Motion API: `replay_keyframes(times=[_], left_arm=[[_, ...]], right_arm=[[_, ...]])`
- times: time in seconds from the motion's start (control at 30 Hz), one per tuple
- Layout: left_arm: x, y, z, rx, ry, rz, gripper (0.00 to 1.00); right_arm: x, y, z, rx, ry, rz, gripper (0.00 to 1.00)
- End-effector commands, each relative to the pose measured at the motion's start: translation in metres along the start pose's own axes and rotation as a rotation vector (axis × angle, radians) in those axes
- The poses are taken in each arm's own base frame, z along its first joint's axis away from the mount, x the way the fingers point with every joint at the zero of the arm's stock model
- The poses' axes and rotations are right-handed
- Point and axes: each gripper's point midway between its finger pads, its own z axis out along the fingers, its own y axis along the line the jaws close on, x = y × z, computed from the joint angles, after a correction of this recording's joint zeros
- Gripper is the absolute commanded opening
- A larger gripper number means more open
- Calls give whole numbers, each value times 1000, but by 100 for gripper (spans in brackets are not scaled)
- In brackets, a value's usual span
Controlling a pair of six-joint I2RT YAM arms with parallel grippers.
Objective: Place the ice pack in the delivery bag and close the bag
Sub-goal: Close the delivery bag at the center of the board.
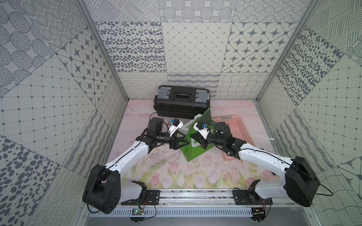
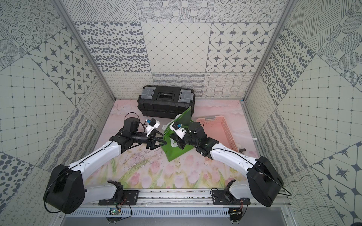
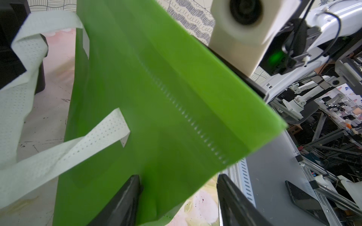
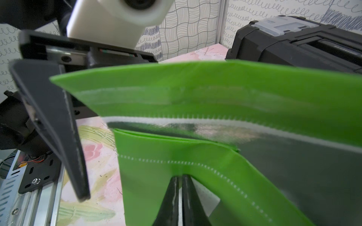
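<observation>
The green delivery bag (image 1: 193,150) (image 2: 174,151) stands tilted at mid-table between both arms. My right gripper (image 1: 194,137) (image 4: 180,176) is shut on a fold of the bag's green wall (image 4: 195,82), just under the stitched rim. The foil lining (image 4: 293,166) shows behind that fold. My left gripper (image 1: 185,140) (image 3: 178,176) is open at the bag's other side. A side wall of the bag (image 3: 156,88) stands between its spread fingers (image 3: 127,195). White strap handles (image 3: 29,97) droop beside the bag. The ice pack is out of view.
A black toolbox (image 1: 182,101) sits behind the bag against the back wall. A pink slotted basket (image 1: 240,133) lies to the right, partly under my right arm. Patterned walls close in three sides, and a metal rail (image 1: 195,194) runs along the front edge.
</observation>
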Motion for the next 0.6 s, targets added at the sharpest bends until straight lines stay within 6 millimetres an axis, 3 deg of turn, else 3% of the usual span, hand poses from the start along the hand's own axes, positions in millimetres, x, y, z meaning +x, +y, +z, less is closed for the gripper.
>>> replay_keyframes(times=[0.0, 0.1, 0.27, 0.33, 0.4, 0.57], left_arm=[[-14, 15, 9, -112, -31, 27, 64], [-23, 25, 10, -174, -53, 24, 53], [-30, 36, 4, -256, -64, 14, 17], [-29, 36, 0, -270, -62, 22, 6], [-30, 34, -8, -257, -70, 23, 0], [-37, 33, -35, -181, -110, 21, 0]], right_arm=[[-22, -5, 4, 6, -63, -36, 10], [-21, -8, 5, 18, -52, -36, 11], [-27, -11, -4, 19, -33, -44, 20], [-35, -13, -25, -1, -38, -34, 27], [-40, -16, -50, -40, -45, -7, 38], [-35, -21, -109, -111, -19, 58, 58]])
